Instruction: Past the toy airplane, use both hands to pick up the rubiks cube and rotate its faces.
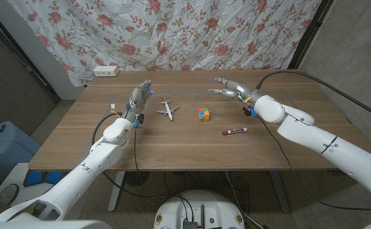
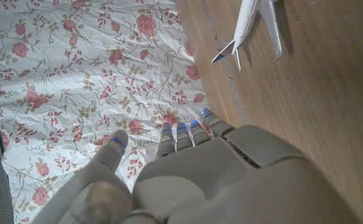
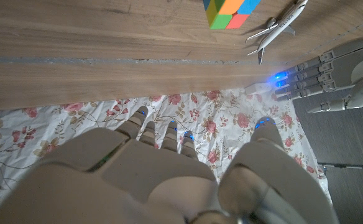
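Head view: your left hand (image 1: 139,97) is raised above the wooden table (image 1: 77,143), fingers apart and holding nothing, just left of the toy airplane (image 1: 166,109). Your right hand (image 1: 230,89) hangs over the far right part of the table, fingers spread, also holding nothing. The rubiks cube (image 1: 203,114) sits on the table just right of the airplane, between the 2 hands and touched by neither. A red marker (image 1: 234,131) lies nearer you, to the cube's right. A floral cloth (image 1: 236,32) hangs behind the table.
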